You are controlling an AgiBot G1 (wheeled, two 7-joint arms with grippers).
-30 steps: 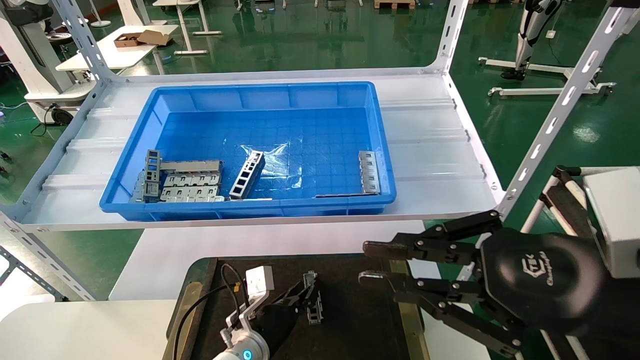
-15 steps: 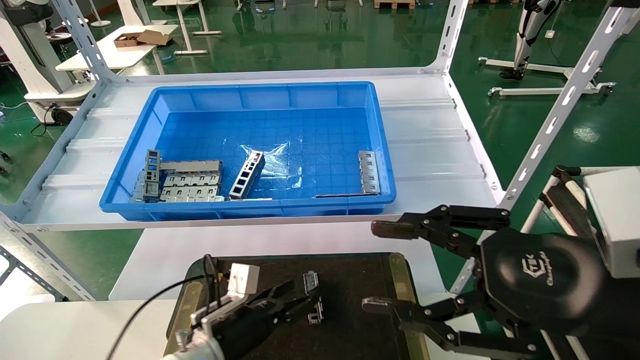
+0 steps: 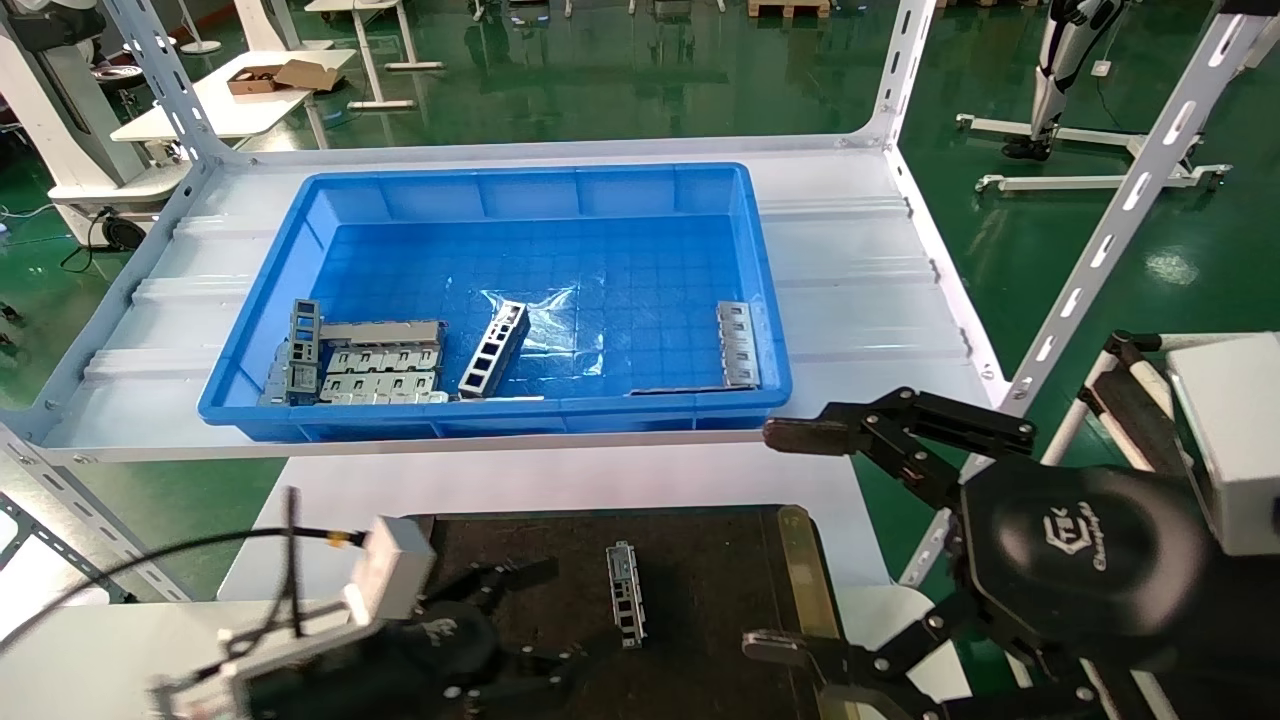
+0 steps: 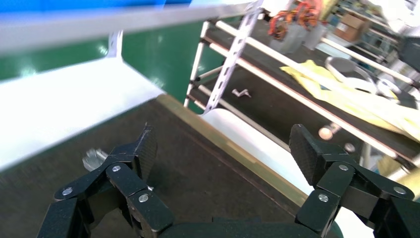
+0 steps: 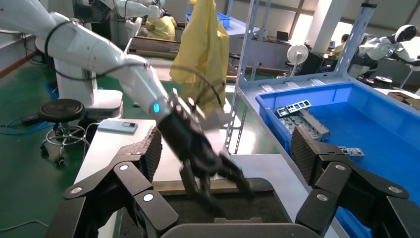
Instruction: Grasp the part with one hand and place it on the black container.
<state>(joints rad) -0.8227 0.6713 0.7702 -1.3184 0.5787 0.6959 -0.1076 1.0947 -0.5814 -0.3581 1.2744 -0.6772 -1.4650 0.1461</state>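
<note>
The part [image 3: 625,592], a narrow grey metal channel, lies flat and free on the black container [image 3: 710,580], near its middle. My left gripper [image 3: 533,617] is open and empty, raised over the container's left side, a short way left of the part. In the left wrist view its fingers [image 4: 144,148] spread wide over the felt [image 4: 198,148], and a blurred silvery bit [image 4: 93,158] shows beside one finger. My right gripper [image 3: 782,540] hangs open and empty over the container's right brass strip [image 3: 800,570]. The right wrist view shows the left gripper [image 5: 208,168] blurred above the container [image 5: 257,206].
A blue bin [image 3: 290,225] on the white shelf behind holds a ladder-like frame [image 3: 494,349], stacked silver plates [image 3: 380,370] and another piece [image 3: 738,343]. Slotted shelf uprights [image 3: 1110,230] stand at the right. White tabletop [image 3: 560,480] lies between shelf and container.
My left gripper has let go of the part and drawn back to the left and toward me. The part now lies flat on the container. My right gripper has opened wider.
</note>
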